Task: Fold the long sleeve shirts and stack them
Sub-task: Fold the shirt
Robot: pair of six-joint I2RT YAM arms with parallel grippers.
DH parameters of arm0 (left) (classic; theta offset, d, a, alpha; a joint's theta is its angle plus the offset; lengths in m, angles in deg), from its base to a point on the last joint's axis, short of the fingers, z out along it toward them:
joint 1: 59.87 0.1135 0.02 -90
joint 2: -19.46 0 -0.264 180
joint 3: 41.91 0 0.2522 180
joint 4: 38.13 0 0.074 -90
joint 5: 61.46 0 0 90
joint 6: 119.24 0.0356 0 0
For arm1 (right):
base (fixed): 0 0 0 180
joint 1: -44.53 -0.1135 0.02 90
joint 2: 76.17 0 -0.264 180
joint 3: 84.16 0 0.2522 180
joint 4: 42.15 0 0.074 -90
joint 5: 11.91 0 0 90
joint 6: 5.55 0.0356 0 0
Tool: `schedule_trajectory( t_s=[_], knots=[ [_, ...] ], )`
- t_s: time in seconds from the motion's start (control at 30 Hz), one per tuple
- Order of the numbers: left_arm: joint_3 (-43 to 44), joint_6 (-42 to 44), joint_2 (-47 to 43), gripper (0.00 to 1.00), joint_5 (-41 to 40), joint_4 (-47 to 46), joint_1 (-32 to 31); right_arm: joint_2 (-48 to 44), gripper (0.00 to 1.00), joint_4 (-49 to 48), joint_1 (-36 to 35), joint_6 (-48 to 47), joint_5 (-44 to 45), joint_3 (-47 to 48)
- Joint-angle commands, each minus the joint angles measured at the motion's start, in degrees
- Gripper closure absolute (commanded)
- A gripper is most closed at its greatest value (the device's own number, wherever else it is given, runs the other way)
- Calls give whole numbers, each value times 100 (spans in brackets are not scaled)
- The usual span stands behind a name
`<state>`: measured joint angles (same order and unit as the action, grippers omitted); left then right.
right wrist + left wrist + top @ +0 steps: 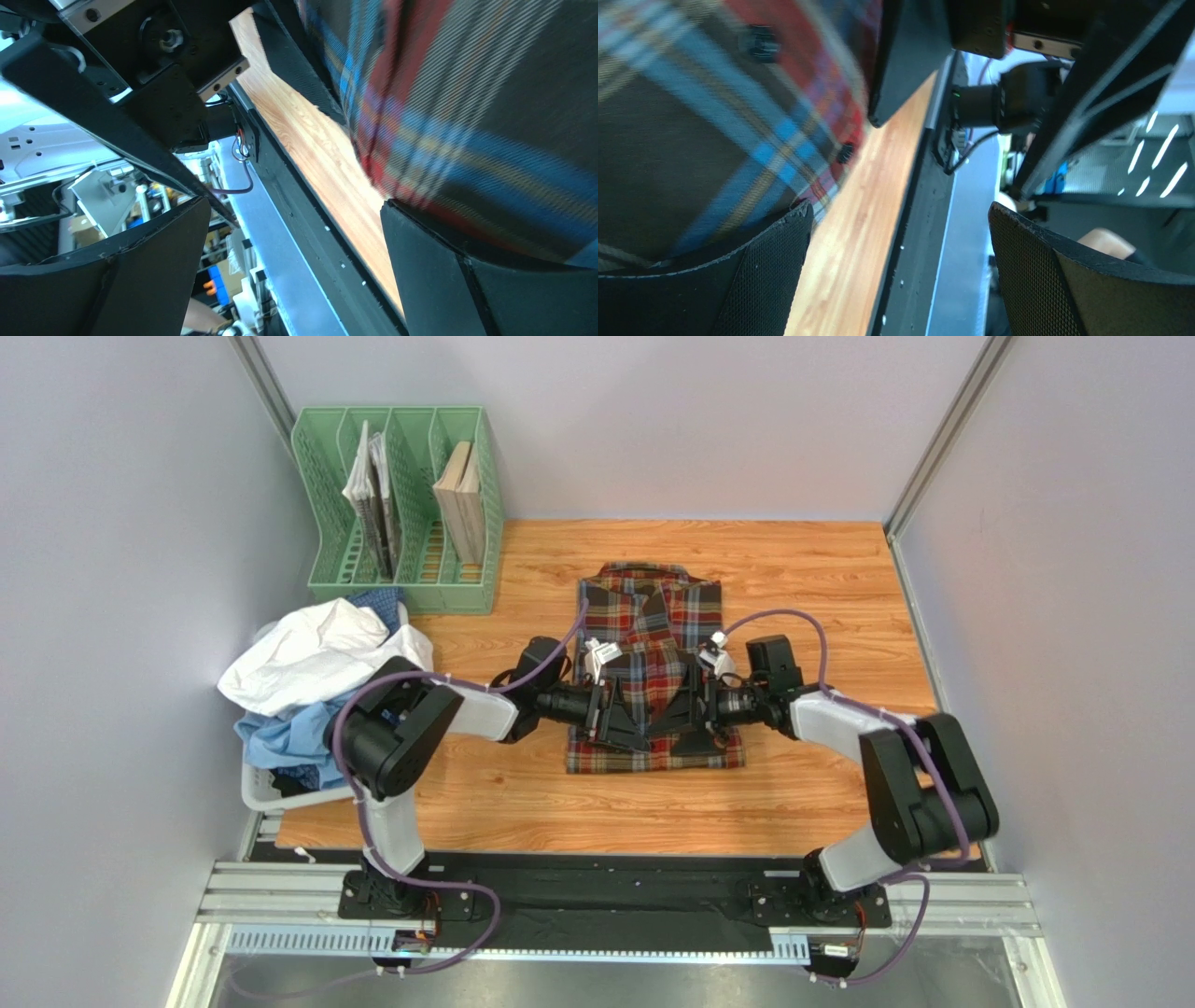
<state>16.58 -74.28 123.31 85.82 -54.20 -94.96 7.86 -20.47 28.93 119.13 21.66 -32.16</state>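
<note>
Tartan red/brown/blue button-front cloth shirt (652, 637) lies folded mid wooden table (828, 588). Left gripper (613, 711) and right gripper (697, 709) meet low over its near half, both spread wide and empty, probably so the fold stays put. Crumpled white and light-blue shirts (316, 665) wait at left.

Looked like a robotics lab cell: wood-grain tabletop (828, 602) boxed in by plain grey panels (126, 518) on aluminium posts (943, 434), cabled left arm (407, 735) and right arm (912, 791) bolted to a slotted metal rail (274, 907). Showed blurred equipment clutter (105, 203) beyond the tabletop edge.
</note>
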Motion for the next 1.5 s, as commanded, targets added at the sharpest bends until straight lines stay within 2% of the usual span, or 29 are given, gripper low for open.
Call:
schedule_trajectory(
  t_s=[0.0, 0.07, 0.17, 0.27, 0.37, 0.5, 0.57, 0.6, 0.67, 0.73, 0.8, 0.87, 0.97, 1.03, 1.07, 1.1, 1.2, 1.33, 1.4, 1.47],
  knots=[
    [-17, -427, 660, 1, -339, -493, 230, 1034, 0, -819, 108, 23, -273, 139],
    [-52, -558, 838, 1, -524, -349, 458, 1613, 0, -547, 302, -249, -273, 140],
    [123, -217, 961, 1, -646, 835, 617, 2134, 0, -12, 750, -592, -281, 192],
    [-96, -181, 786, 1, -473, 830, 758, 2381, 0, 525, 1040, -1023, -430, 342],
    [-175, 441, 269, 1, -192, 1346, 828, 1961, 0, 1315, 1120, -1559, -615, 553],
    [-280, 874, -1143, 1, 99, 1856, 794, 1056, 0, 2817, 1182, -2448, -862, 974],
    [-324, 699, -1419, 1, 231, 1848, 575, 485, 0, 2680, 1147, -2124, -905, 853],
    [-359, 654, -1499, 1, 214, 1805, 487, 352, 0, 2305, 1120, -1958, -879, 782],
    [-456, 427, -1195, 1, 57, 1526, 363, 350, 0, 1698, 1024, -1587, -774, 511],
    [-448, 346, -737, 2, 29, 1225, 406, 761, 0, 1660, 1023, -1700, -721, 535],
    [-27, 844, 10, 3, -84, 1828, 511, 1482, 0, 2036, 1111, -2314, -660, 798],
    [123, 743, 606, 3, -33, 1954, 819, 1974, 0, 2213, 1390, -2744, -432, 852],
    [124, 846, 515, 4, 12, 2206, 1031, 2354, 0, 2913, 1804, -3350, -413, 895],
    [132, 1294, 181, 4, 300, 2349, 970, 2207, 0, 3275, 1858, -3441, -710, 1167],
    [202, 1409, -282, 4, 380, 2350, 934, 2058, 0, 3495, 1858, -3450, -851, 1247],
    [264, 1497, -522, 4, 381, 2315, 873, 1647, 0, 3505, 1858, -3320, -966, 1387],
    [904, 1271, -797, 4, 389, 2017, 487, 1083, 0, 3602, 1867, -2994, -1257, 1668],
    [2003, 822, -60, 7, 66, 1665, -216, 818, 0, 3646, 2025, -2756, -1249, 2152],
    [2460, 365, 625, 8, -67, 1304, -287, 791, 0, 3646, 2139, -2729, -1239, 2214],
    [2916, 416, 1265, 9, -383, 1575, -270, 782, 0, 3637, 2236, -2703, -1143, 2267]
  ],
)
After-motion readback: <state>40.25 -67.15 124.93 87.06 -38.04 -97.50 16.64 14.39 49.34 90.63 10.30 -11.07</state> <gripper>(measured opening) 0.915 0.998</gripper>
